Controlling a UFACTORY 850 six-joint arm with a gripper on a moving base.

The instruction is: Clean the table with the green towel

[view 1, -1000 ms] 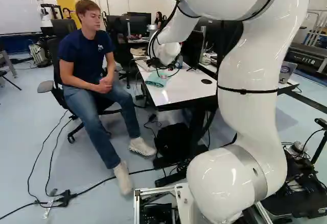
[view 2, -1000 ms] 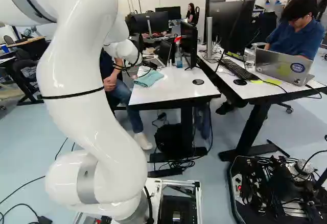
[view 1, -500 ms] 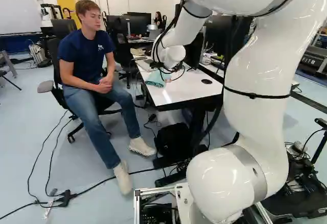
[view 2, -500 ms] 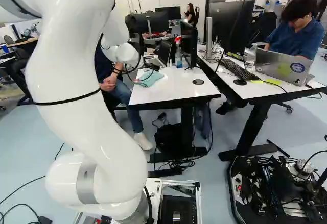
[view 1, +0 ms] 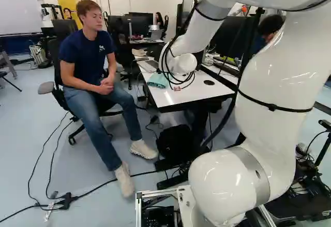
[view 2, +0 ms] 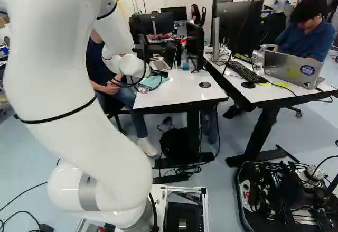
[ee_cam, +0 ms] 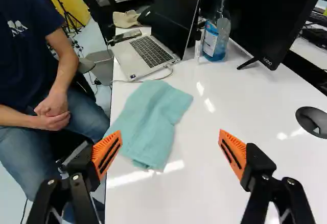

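In the left base view my gripper (view 1: 169, 73) hangs over the white table (view 1: 168, 100), close to the green towel (view 1: 158, 80). The wrist view shows the gripper (ee_cam: 169, 146) wide open, its orange pads far apart with nothing held between them. Ahead of the fingers, the pale green towel (ee_cam: 153, 118) lies loosely folded on the glossy tabletop (ee_cam: 214, 183), along the table's edge on the seated person's side. One finger stands near the towel's close corner; the other is over bare tabletop. In the right base view cables partly cover the towel (view 2: 156, 82).
Beyond the towel stand an open laptop (ee_cam: 148, 50), a blue spray bottle (ee_cam: 217, 38) and a monitor (ee_cam: 271, 20). A black round disc (ee_cam: 312, 121) is set in the tabletop. A person sits close beside the table edge, hands clasped. Another robot (view 1: 41, 10) stands far back.
My arm has swung rightward in the left base view, carrying the gripper from over the towel to its side. The towel and the base have stayed put.
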